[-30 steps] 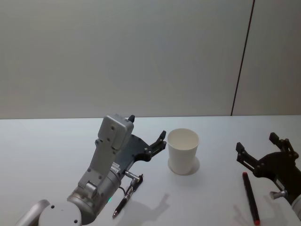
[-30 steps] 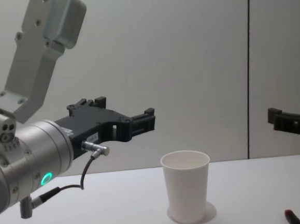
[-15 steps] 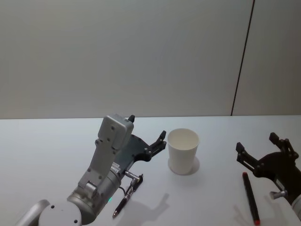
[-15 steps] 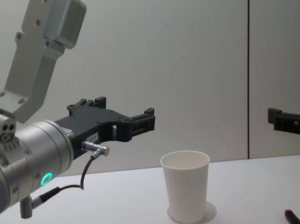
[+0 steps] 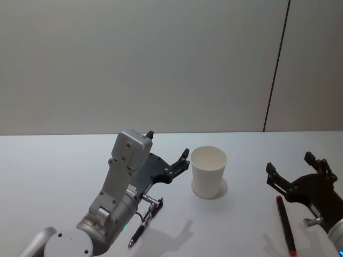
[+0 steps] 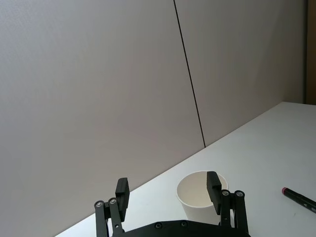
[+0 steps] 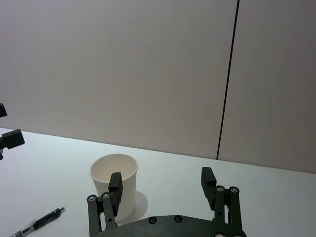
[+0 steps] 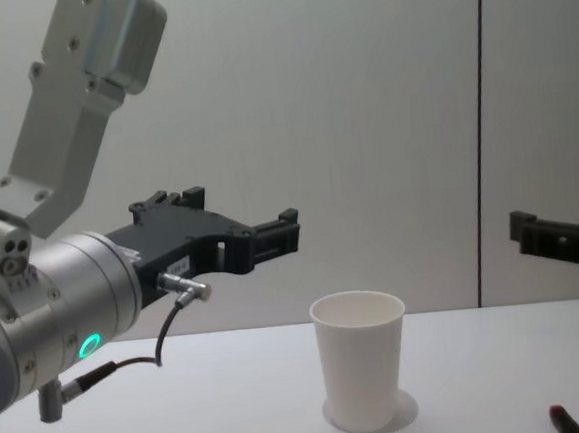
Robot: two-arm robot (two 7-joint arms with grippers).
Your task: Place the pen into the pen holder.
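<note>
Fingers [image 6: 122, 187] stood wide, empty — we held our left gripper [image 5: 168, 145] beside the cup [image 5: 209, 174], right gripper [image 5: 289, 163] near a red pen [image 5: 285, 225].

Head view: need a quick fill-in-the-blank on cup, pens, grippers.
1. The pen holder stands ___ on the table.
2. The left gripper and right gripper are both ___.
3. The red-tipped pen lies beside the ___ gripper; the black pen lies beside the other.
Missing: upright; open; right.
</note>
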